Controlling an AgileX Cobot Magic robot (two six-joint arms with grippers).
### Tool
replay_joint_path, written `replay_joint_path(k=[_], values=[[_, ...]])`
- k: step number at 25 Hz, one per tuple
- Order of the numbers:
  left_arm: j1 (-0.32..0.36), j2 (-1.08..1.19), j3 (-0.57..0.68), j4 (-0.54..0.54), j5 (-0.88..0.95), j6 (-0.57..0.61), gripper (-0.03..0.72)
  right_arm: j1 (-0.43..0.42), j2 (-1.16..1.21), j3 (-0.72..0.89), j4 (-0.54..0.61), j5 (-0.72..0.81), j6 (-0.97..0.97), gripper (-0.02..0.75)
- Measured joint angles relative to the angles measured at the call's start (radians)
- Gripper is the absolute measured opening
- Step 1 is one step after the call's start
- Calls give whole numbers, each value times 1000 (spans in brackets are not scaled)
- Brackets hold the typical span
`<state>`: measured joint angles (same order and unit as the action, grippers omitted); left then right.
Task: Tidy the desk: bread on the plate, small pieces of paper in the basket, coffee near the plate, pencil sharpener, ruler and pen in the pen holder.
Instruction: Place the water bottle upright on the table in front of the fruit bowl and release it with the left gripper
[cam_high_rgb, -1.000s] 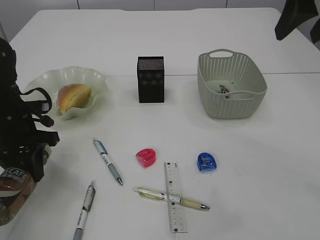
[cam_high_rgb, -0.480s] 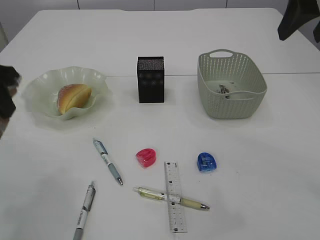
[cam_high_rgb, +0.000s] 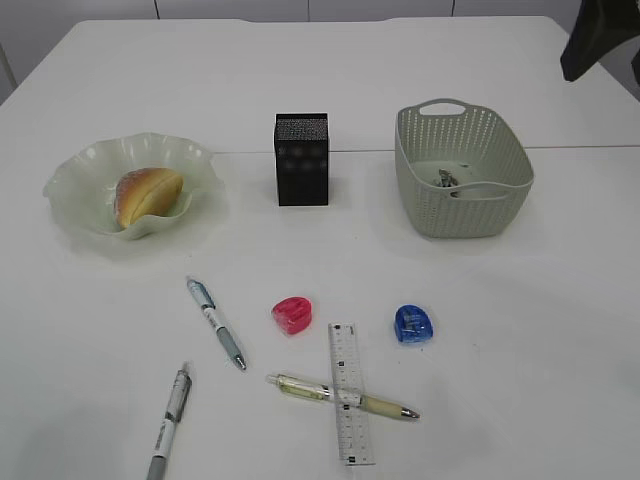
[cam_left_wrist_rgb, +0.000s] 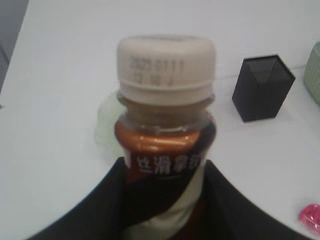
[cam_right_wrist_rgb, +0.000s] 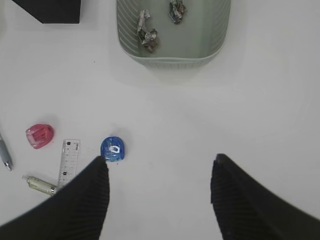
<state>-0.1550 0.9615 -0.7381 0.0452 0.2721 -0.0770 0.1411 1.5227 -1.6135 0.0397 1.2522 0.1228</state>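
From the outside camera, the white worktop (cam_high_rgb: 300, 70) holds a wavy green glass plate (cam_high_rgb: 75, 165) on the left, and the golden bread (cam_high_rgb: 147, 194) lies inside it. A black mesh pen holder (cam_high_rgb: 301, 159) stands upright in the middle, and the grey-green basket (cam_high_rgb: 460, 205) sits to its right with small bits of paper (cam_high_rgb: 444, 179) in the bottom. Closer to the camera lie a blue-banded pen (cam_high_rgb: 215, 323), a grey pen (cam_high_rgb: 170, 418), a pink pencil sharpener (cam_high_rgb: 292, 314) and a blue pencil sharpener (cam_high_rgb: 413, 324). The clear ruler (cam_high_rgb: 349, 392) lies across a yellow-green pen (cam_high_rgb: 385, 406), touching it. A dark bit of the right arm shows in the top right corner. The left tool and the coffee cannot be seen from here. In the left wrist camera, the left tool (cam_left_wrist_rgb: 165, 210) is clamped on the coffee bottle (cam_left_wrist_rgb: 165, 145), with one dark finger on each side of its brown label and the white cap above them. The pen holder (cam_left_wrist_rgb: 262, 87) stands off to the right behind it, and a bit of pink shows at the bottom right edge. In the right wrist camera, the right tool (cam_right_wrist_rgb: 160, 200) has its two fingers wide apart with nothing between them, high over bare worktop. The blue sharpener (cam_right_wrist_rgb: 113, 148) lies just beside the left finger, with the ruler (cam_right_wrist_rgb: 69, 162) and pink sharpener (cam_right_wrist_rgb: 39, 135) further left. The basket (cam_right_wrist_rgb: 172, 57) with crumpled paper (cam_right_wrist_rgb: 146, 31) is at the top.
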Motion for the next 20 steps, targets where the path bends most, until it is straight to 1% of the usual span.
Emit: replay_joint_path(k=[2,5,9,11,16,18,20], values=[[0,-29,120,17,-194,0,272,0,0,0,-12,0,0,470],[0,-29,267,28,-450,0,272,0,0,0,-19,0,0,470],[0,74,389,28,-740,0,272,0,0,0,-20,0,0,470],[0,173,406,5,-864,0,272,0,0,0,-20,0,0,470],[0,451,405,-13,-1253,0,272,0,0,0,-20,0,0,470],[0,559,403,-15,-1337,0,272,0,0,0,-22,0,0,470],[0,643,399,-19,-1353,0,272,0,0,0,-26,0,0,470]])
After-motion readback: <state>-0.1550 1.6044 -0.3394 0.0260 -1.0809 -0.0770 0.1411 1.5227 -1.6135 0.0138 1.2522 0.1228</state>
